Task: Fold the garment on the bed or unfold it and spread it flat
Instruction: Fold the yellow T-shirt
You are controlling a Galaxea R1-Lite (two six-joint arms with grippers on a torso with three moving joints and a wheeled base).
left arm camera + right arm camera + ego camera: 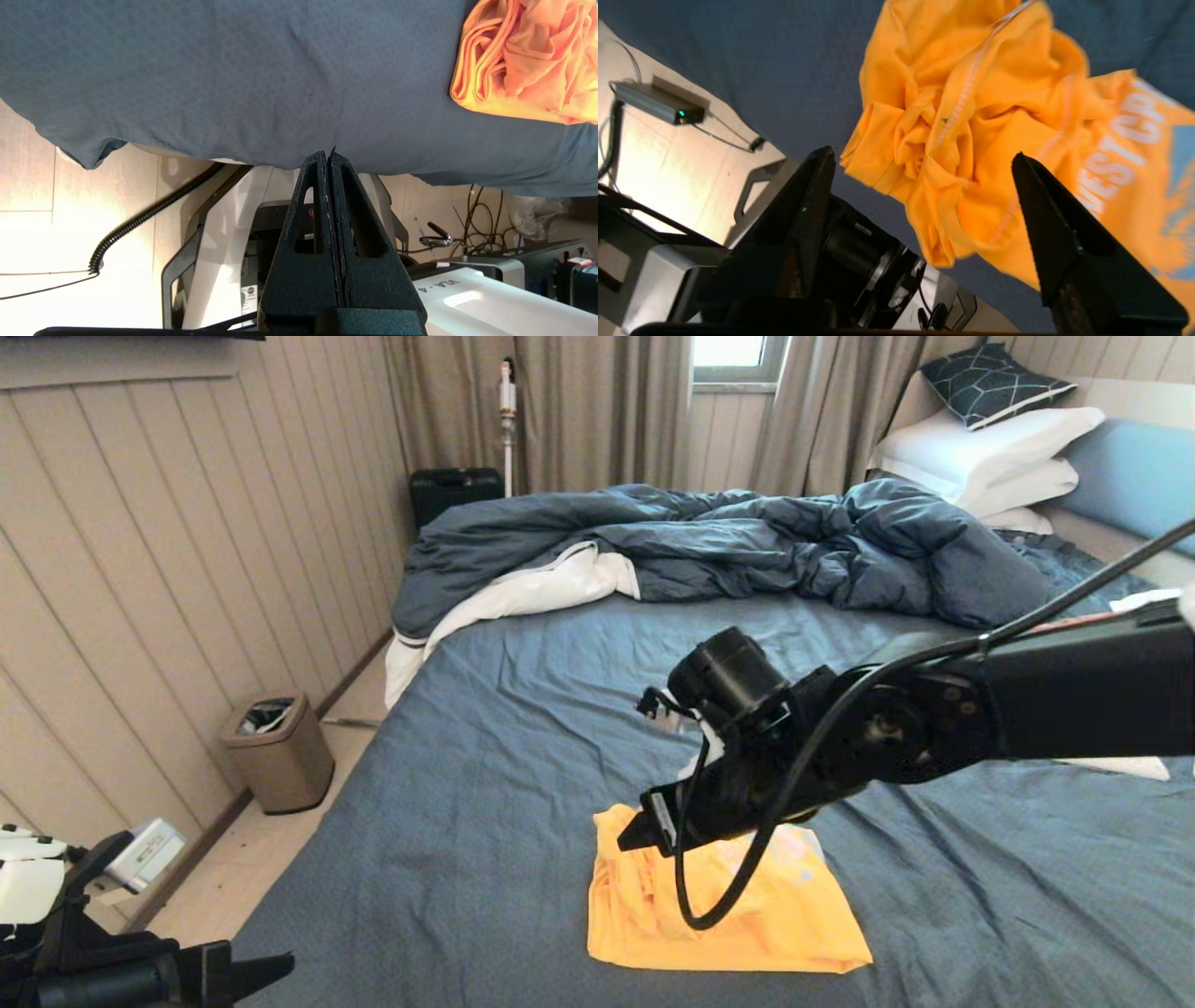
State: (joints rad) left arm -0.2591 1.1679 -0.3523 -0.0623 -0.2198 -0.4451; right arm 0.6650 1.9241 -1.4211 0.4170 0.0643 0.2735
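The yellow garment [803, 915] lies in a rumpled, partly folded heap near the front edge of the bed [467, 756]. It also shows in the left wrist view as the garment [523, 60] and in the right wrist view as bunched folds of the garment [971, 116] with white lettering and a blue patch. My right gripper [644, 831] hangs just above the heap's far left corner. In its own view the right gripper [922, 154] is open, jaws wide apart with no cloth pinched. My left gripper [261, 966] is parked low at the bed's front left, shut [327, 154] and empty.
A rumpled dark blue duvet [728, 541] fills the far half of the bed, with white pillows [990, 448] and a patterned cushion [990, 383] at the headboard. A waste bin [277, 751] and a black case [455, 490] stand on the floor at left.
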